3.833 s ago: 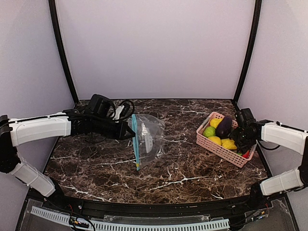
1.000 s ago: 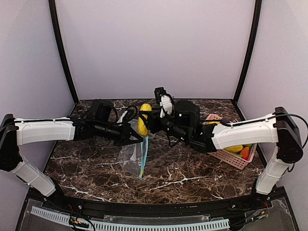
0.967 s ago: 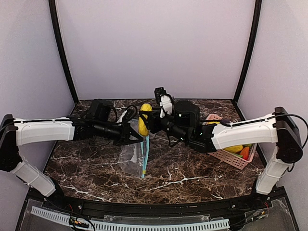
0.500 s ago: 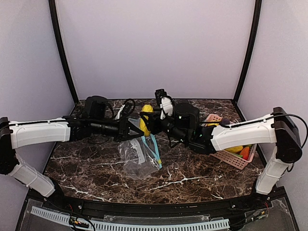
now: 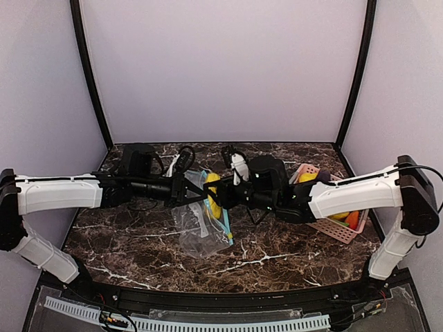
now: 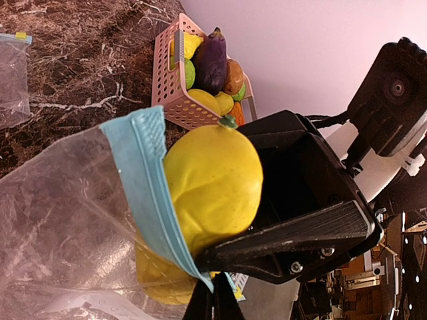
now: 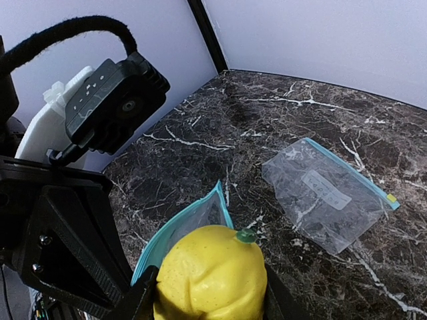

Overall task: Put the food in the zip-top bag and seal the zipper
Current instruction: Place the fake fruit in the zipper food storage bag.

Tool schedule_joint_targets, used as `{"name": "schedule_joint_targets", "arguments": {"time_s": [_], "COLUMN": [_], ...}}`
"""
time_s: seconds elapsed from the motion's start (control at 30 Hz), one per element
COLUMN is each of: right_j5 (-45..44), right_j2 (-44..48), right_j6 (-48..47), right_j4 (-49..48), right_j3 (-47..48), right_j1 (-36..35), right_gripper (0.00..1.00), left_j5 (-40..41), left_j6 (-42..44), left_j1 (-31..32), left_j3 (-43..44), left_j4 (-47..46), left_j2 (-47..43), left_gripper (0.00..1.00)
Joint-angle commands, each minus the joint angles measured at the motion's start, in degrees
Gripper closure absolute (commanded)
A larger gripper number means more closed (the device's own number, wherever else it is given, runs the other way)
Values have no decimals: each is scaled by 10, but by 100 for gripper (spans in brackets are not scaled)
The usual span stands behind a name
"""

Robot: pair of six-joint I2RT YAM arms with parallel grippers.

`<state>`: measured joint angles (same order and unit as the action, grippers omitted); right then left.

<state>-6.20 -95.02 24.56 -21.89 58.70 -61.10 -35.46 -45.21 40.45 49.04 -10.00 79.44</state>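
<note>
**Feeding a bell pepper into the held-open bag**

Nearest us, the clear body of the zip-top bag (image 5: 199, 234) sags onto the marble table (image 5: 131, 242), and we see nothing lying in that lower part. Above it, our left gripper (image 5: 190, 192) is clamped tight on the bag's blue zipper strip (image 6: 143, 180). It lifts the rim so the mouth faces the other arm, which we judge is why the bag hangs tilted rather than lying flat.

Meeting it from the right, our right gripper (image 5: 221, 196) is part-closed around a yellow toy bell pepper. The pepper sits right at the mouth, its lower half behind the plastic and its stem end outside. We reckon the release should wait until it is pushed deeper.

Farther off to the right, the pink basket (image 6: 172, 100) holds the rest of the food: a purple eggplant (image 6: 211, 53), a green fruit (image 6: 189, 73), yellow pieces and something orange. Beyond, a second zip-top bag (image 7: 325, 195) lies flat on the table, apart from everything.
</note>
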Motion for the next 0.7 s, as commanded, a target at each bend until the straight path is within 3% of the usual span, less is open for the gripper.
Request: {"name": "schedule_joint_targets", "arguments": {"time_s": [0.0, 0.2, 0.43, 0.67], "right_j5": [60, 80, 94, 95], "right_j2": [12, 14, 24, 37], "right_j6": [19, 22, 31, 34], "right_j4": [56, 104, 106, 105], "right_j3": [20, 30, 28, 28], "right_j1": [-6, 1, 11, 17], "right_gripper": [61, 56, 38, 30], "left_j5": [12, 14, 16, 16], "left_j6": [8, 9, 6, 2], "left_j1": [0, 0, 0, 0], "left_j3": [-10, -16, -23, -25], "left_j4": [-38, -43, -45, -46], "left_j2": [-21, -28, -32, -32], "left_gripper": [99, 99, 99, 99]}}
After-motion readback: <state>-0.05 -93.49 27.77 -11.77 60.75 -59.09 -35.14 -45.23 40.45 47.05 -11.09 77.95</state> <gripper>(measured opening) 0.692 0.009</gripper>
